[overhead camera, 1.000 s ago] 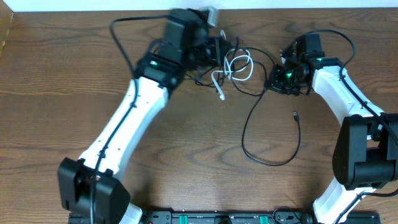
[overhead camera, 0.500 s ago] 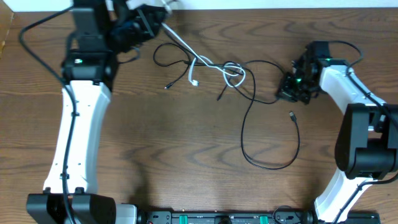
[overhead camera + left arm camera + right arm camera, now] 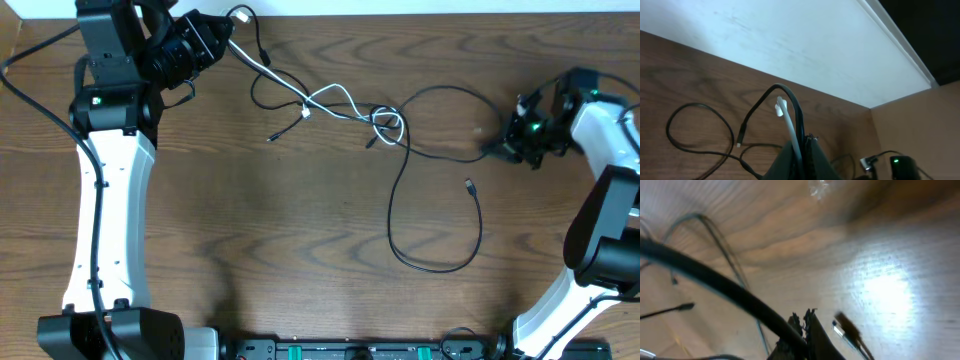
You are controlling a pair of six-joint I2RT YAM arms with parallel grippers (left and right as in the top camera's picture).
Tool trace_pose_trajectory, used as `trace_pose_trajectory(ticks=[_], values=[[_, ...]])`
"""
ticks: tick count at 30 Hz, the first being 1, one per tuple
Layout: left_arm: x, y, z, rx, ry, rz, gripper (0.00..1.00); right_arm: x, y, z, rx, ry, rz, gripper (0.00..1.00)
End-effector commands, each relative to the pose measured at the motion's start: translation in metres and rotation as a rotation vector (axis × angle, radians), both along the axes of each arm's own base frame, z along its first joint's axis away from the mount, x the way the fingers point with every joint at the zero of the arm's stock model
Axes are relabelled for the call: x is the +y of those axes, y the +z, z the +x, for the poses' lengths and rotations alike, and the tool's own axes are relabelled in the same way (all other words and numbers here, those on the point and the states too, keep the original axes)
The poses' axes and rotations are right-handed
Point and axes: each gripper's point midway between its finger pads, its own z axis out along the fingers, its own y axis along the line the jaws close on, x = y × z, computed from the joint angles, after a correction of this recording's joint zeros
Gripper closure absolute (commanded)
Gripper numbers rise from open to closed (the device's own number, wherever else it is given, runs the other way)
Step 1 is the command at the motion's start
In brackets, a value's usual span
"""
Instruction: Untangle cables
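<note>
Both claws clamped on the cables, which stretch across the top of the table (image 3: pixel 250 230).

At the upper left of the overhead frame, your left claw (image 3: pixel 222 38) is closed on the white cable (image 3: pixel 340 95) and a black cable (image 3: pixel 262 88) together. The left wrist view shows both rising from the pinched tips (image 3: pixel 804 145). The white cable slants right to a small knot (image 3: pixel 388 120) at upper centre. Below it, 1 black loop (image 3: pixel 430 264) sags toward lower centre, its plug (image 3: pixel 468 184) lying free. At the right edge, your right claw (image 3: pixel 497 150) is shut on a black strand (image 3: pixel 450 154) coming from the knot.
</note>
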Motion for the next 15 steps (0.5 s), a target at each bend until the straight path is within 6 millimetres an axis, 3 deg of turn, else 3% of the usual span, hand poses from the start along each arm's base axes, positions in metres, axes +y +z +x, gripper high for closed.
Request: trace_pose_trajectory(ticks=[1,8,15], values=[[0.007,0.018,0.0,-0.062,0.023,0.047,0.92,-0.037,0.036,0.022,-0.095,-0.01,-0.101,0.99],[0.017,0.008,0.002,-0.027,0.075,0.088,0.92,-0.121,0.085,0.024,-0.08,-0.241,-0.253,0.99],[0.038,-0.006,0.003,0.009,0.158,0.177,0.92,-0.189,0.094,0.0,-0.055,-0.431,-0.278,0.99]])
